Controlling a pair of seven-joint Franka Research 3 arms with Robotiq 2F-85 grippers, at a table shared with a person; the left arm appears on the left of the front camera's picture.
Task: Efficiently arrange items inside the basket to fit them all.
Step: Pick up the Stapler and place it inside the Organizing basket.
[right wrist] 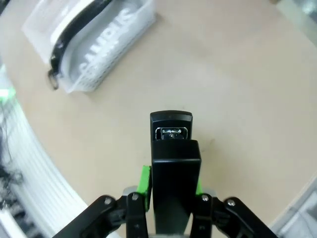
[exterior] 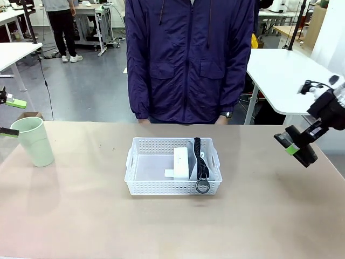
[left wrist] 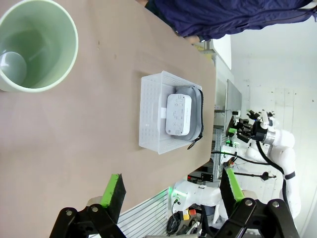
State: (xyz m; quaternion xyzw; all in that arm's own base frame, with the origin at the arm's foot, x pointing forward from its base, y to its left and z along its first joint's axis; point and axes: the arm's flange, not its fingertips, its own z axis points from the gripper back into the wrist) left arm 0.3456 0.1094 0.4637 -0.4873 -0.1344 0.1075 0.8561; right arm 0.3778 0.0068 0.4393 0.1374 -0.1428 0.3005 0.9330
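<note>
The right gripper [exterior: 294,145] is clamped tight on the stapler [exterior: 306,155] and hangs in the air well to the right of the basket [exterior: 161,186], above the table [exterior: 259,216]. In the front view the power strip stands on edge in the basket's right half with the pouch [exterior: 198,157] just beside it against the right wall, so the left half is bare. The cup [exterior: 33,141] stands upright well to the left of the basket, and the left gripper [exterior: 12,117] is spread wide and empty right at the cup. A person [exterior: 188,59] stands behind the basket's far side. In the left wrist view that gripper's fingers [left wrist: 115,191] gape with nothing between them; the cup lies ahead, the basket beyond it. In the right wrist view the stapler juts out lengthwise between the green pads [right wrist: 144,186], and the basket lies ahead, apart. The step in hand looks like carrying the stapler in. The next move probably calls for laying it flat and close beside the power strip, so that room remains for the cup.
</note>
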